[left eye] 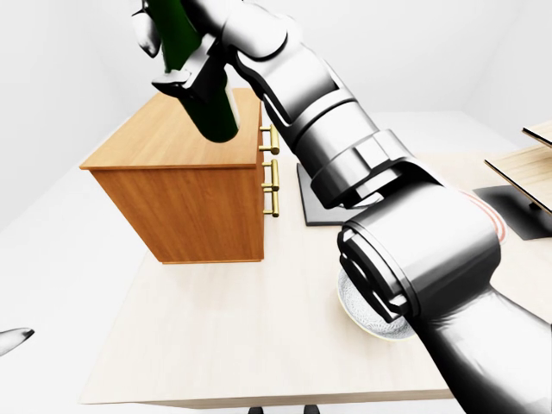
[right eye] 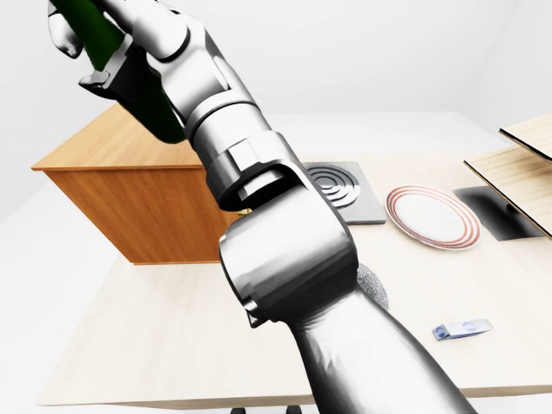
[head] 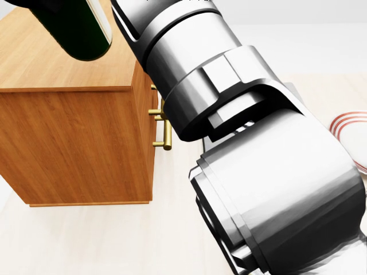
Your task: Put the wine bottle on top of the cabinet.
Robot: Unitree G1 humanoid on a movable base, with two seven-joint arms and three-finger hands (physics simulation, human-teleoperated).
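My right hand is shut on the dark green wine bottle and holds it tilted over the wooden cabinet, at the top left of the eye views. The bottle's base hangs over the cabinet's top near its right edge; I cannot tell if it touches. The cabinet stands on the pale table, its brass handles facing right. My right arm fills much of every view. Only a fingertip of my left hand shows at the bottom left of the left-eye view.
A black hob plate, a red-ringed plate, a black mat and a small blue item lie on the table right of the cabinet. A speckled bowl sits under my arm. Wooden shelves stand at the right.
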